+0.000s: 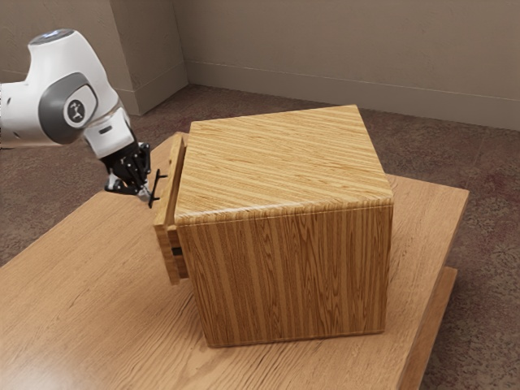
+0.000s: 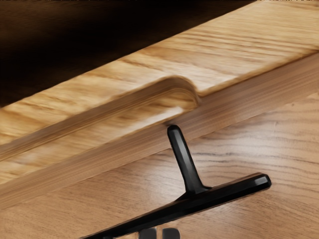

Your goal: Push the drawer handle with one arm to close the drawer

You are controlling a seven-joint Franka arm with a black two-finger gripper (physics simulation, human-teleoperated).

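Beside the black handle point(image 1: 154, 188) on the drawer front, my gripper point(image 1: 145, 195) is angled down with its fingertips close together. The wooden drawer point(image 1: 166, 203) stands slightly out from the cabinet point(image 1: 284, 272), on the side facing the arm. In the wrist view, the fingertips of my gripper point(image 2: 159, 233) are side by side at the handle's bar point(image 2: 224, 191), with only a narrow gap between them. Whether they touch the bar, I cannot tell. Above the handle runs the drawer's top edge point(image 2: 234, 47), with a rounded recess in it.
The cabinet stands on a wooden table point(image 1: 81, 276), whose surface extends in front of the drawer and toward the exterior view's lower left. Carpet point(image 1: 479, 244) surrounds the table, and a plain wall point(image 1: 325, 49) rises behind.
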